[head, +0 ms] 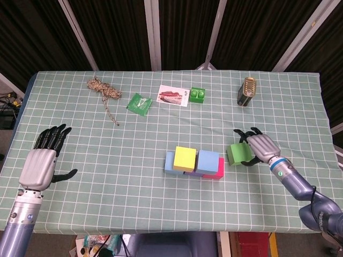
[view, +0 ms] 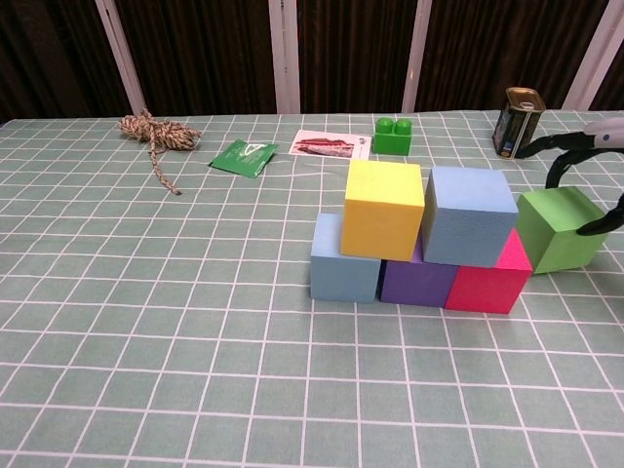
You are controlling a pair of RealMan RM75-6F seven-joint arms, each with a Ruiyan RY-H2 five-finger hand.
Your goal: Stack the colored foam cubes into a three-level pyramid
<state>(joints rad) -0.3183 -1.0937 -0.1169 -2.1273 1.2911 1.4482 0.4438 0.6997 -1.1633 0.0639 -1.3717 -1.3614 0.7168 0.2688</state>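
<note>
The left hand point(head: 38, 166) is hovering near the table's point(head: 107, 176) front edge, fingers spread and holding nothing. The right hand point(head: 261, 146) is gripping the green cube point(view: 560, 228) just right of the two-level stack point(view: 419, 237). Farther back, a tin point(head: 247, 91) is standing upright.

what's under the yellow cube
The yellow cube rests on a light blue cube and a purple cube. Most of the purple one is covered by the cubes above; only its front shows.

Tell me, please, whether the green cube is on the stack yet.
Not yet. The green cube sits beside the stack, in the right hand.
</note>
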